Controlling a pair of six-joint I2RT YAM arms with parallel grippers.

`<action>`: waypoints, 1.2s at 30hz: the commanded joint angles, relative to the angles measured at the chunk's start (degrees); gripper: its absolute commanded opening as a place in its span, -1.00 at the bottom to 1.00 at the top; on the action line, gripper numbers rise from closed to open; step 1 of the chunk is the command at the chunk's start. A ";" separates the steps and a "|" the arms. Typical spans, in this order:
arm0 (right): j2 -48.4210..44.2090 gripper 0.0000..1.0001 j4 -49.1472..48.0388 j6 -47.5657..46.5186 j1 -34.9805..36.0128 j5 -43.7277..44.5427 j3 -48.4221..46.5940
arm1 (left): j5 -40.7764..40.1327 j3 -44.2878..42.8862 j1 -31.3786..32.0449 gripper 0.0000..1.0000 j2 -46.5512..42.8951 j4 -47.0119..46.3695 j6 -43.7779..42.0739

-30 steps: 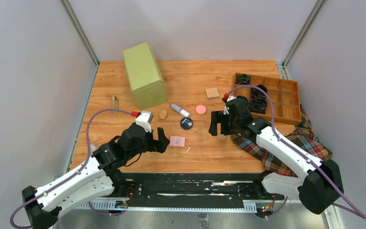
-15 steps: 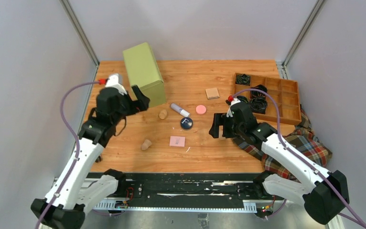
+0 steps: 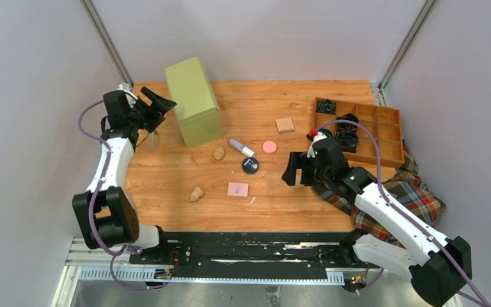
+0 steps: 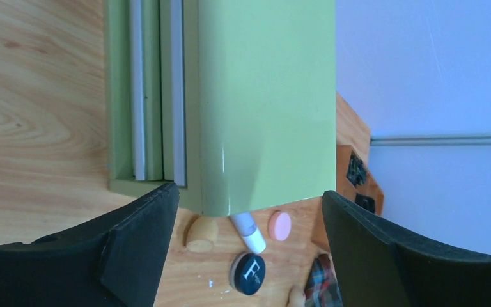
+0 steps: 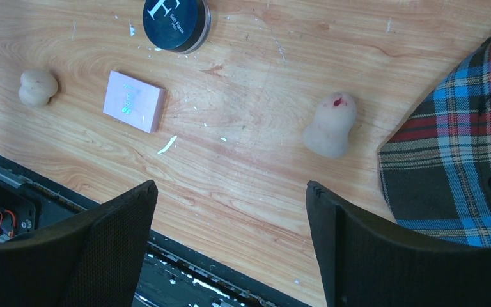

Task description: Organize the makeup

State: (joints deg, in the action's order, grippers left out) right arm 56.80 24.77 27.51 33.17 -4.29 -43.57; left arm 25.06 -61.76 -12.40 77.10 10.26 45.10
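Note:
The makeup lies mid-table: white tube [image 3: 241,148], pink round disc [image 3: 269,146], navy compact [image 3: 250,165], pink square pad [image 3: 237,189], two tan sponges [image 3: 218,153] [image 3: 196,194] and a tan square [image 3: 285,125]. A clear bottle [image 3: 153,139] stands at the left. My left gripper [image 3: 158,104] is open and empty, next to the green box [image 3: 194,101]. Its wrist view looks past the box [image 4: 262,96] to the tube [image 4: 248,233] and compact [image 4: 248,274]. My right gripper [image 3: 294,169] is open and empty above the table; another sponge [image 5: 330,126] lies just beyond its fingers.
A wooden compartment tray [image 3: 383,128] with black coiled bands stands at the back right. A plaid cloth [image 3: 403,192] lies under the right arm and shows in the right wrist view [image 5: 454,128]. Grey walls close in both sides.
My left arm has swung from the front centre to the back left, beside the green box. A tan sponge now lies uncovered where it was. The right arm has barely moved.

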 commanded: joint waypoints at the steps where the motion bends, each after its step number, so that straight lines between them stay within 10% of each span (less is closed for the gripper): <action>1: -1.23 0.70 0.88 0.47 0.82 1.91 0.12 | 8.95 -0.11 -0.56 0.73 3.99 -8.83 2.80; 7: 5.60 0.51 -10.66 3.78 1.49 -5.09 -3.43 | 10.96 1.14 -0.52 0.83 3.75 -8.80 -0.77; 20: 44.05 -0.59 -18.63 1.38 5.11 -18.93 -37.26 | 11.33 2.80 -0.51 0.90 1.11 -2.18 -7.70; 36: 74.30 -0.59 -16.91 3.69 4.41 -20.38 -72.29 | 11.52 5.17 7.86 0.91 4.30 -10.73 -8.42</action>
State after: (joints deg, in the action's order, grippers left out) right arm 127.72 8.38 29.21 37.60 -23.64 -110.04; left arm 35.51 -56.69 -9.04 80.42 5.37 35.62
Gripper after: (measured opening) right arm 0.201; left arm 0.953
